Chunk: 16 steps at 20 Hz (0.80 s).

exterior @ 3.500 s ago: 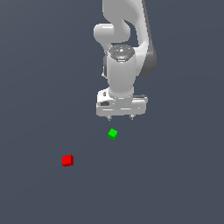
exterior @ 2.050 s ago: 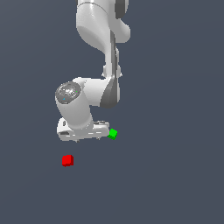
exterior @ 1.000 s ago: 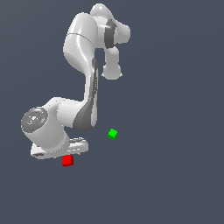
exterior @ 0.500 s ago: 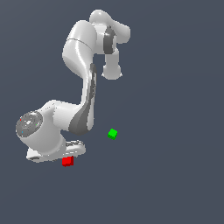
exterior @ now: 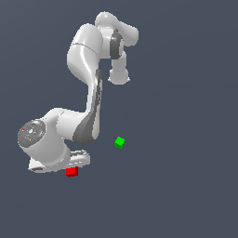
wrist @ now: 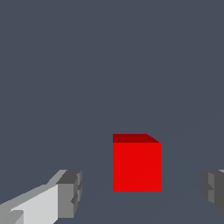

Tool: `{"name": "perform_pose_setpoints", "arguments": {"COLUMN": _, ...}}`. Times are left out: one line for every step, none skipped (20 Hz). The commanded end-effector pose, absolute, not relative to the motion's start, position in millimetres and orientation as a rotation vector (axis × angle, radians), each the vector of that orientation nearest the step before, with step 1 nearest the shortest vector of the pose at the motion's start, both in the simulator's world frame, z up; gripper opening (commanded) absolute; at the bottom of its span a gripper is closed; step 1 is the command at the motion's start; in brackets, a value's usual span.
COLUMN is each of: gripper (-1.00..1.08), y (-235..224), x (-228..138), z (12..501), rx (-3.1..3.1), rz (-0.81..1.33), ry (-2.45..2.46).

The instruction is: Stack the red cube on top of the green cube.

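The red cube (exterior: 71, 172) lies on the flat dark grey table (exterior: 186, 186), and everything else is placed from it. In the wrist view the red cube (wrist: 136, 165) sits upright, one bright face toward the camera and a thin darker strip of its side showing, in the gap between the two grey fingertips (wrist: 70, 194) of the pincer (wrist: 142, 192). The jaws stand wide: there is bare table between the cube and the nearer fingertip on one side, and a broader stretch of bare table between it and the other fingertip (wrist: 213, 192), so neither pad touches it. In the exterior view the pincer (exterior: 69, 163) is low over the cube, the white hand body just above and to the exterior view's left of it, partly hiding the cube's upper edge; the fingers themselves cannot be made out from there. The green cube (exterior: 119, 142) rests on the table well apart from the red cube, toward the exterior view's right and farther up in that picture, with nothing on top of it. The white arm (exterior: 90, 97) rises from the hand above the red cube, bends at a grey-jointed elbow and climbs to its upper links high over both cubes.
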<state>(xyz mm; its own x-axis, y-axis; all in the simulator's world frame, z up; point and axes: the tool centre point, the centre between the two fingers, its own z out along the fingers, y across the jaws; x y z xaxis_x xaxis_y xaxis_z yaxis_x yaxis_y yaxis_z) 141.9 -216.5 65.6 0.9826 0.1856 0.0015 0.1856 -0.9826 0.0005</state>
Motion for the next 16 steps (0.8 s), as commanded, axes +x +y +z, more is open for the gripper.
{"name": "perform_pose_setpoints", "arguments": {"gripper": 1.0, "y": -216.5, "x": 141.4, "z": 56.8, "rx": 3.128, "rz": 0.0, "ry": 0.293}}
{"name": "perform_pose_setpoints", "arguments": {"gripper": 1.0, "y": -216.5, "x": 141.4, "z": 52.1, "rx": 3.128, "rz": 0.0, "ry": 0.293}}
{"name": "perform_pose_setpoints", "arguments": {"gripper": 1.0, "y": -216.6, "x": 141.3, "z": 46.8, "rx": 3.128, "rz": 0.0, "ry": 0.293}}
{"name": "perform_pose_setpoints", "arguments": {"gripper": 1.0, "y": -216.7, "x": 141.2, "z": 40.9, "rx": 3.128, "rz": 0.0, "ry": 0.293}}
{"name": "perform_pose_setpoints", "arguments": {"gripper": 1.0, "y": -216.3, "x": 141.3, "z": 35.1, "rx": 3.128, "rz": 0.0, "ry": 0.294}}
{"name": "perform_pose_setpoints", "arguments": {"gripper": 1.0, "y": -216.3, "x": 141.3, "z": 30.5, "rx": 3.128, "rz": 0.0, "ry": 0.294}}
{"name": "perform_pose_setpoints", "arguments": {"gripper": 1.0, "y": -216.4, "x": 141.4, "z": 26.7, "rx": 3.128, "rz": 0.0, "ry": 0.294}}
{"name": "perform_pose_setpoints", "arguments": {"gripper": 1.0, "y": -216.5, "x": 141.5, "z": 23.8, "rx": 3.128, "rz": 0.0, "ry": 0.294}}
{"name": "perform_pose_setpoints", "arguments": {"gripper": 1.0, "y": -216.6, "x": 141.7, "z": 21.8, "rx": 3.128, "rz": 0.0, "ry": 0.294}}
{"name": "perform_pose_setpoints", "arguments": {"gripper": 1.0, "y": -216.7, "x": 141.9, "z": 20.6, "rx": 3.128, "rz": 0.0, "ry": 0.294}}
{"name": "perform_pose_setpoints", "arguments": {"gripper": 1.0, "y": -216.8, "x": 142.1, "z": 20.0, "rx": 3.128, "rz": 0.0, "ry": 0.294}}
{"name": "perform_pose_setpoints", "arguments": {"gripper": 1.0, "y": -216.8, "x": 142.4, "z": 19.9, "rx": 3.128, "rz": 0.0, "ry": 0.294}}
{"name": "perform_pose_setpoints", "arguments": {"gripper": 1.0, "y": -216.9, "x": 142.5, "z": 19.9, "rx": 3.128, "rz": 0.0, "ry": 0.294}}
{"name": "perform_pose_setpoints", "arguments": {"gripper": 1.0, "y": -216.9, "x": 142.6, "z": 19.9, "rx": 3.128, "rz": 0.0, "ry": 0.294}}
{"name": "perform_pose_setpoints", "arguments": {"gripper": -1.0, "y": -216.9, "x": 142.6, "z": 19.9, "rx": 3.128, "rz": 0.0, "ry": 0.294}}
{"name": "perform_pose_setpoints", "arguments": {"gripper": -1.0, "y": -216.9, "x": 142.6, "z": 19.9, "rx": 3.128, "rz": 0.0, "ry": 0.294}}
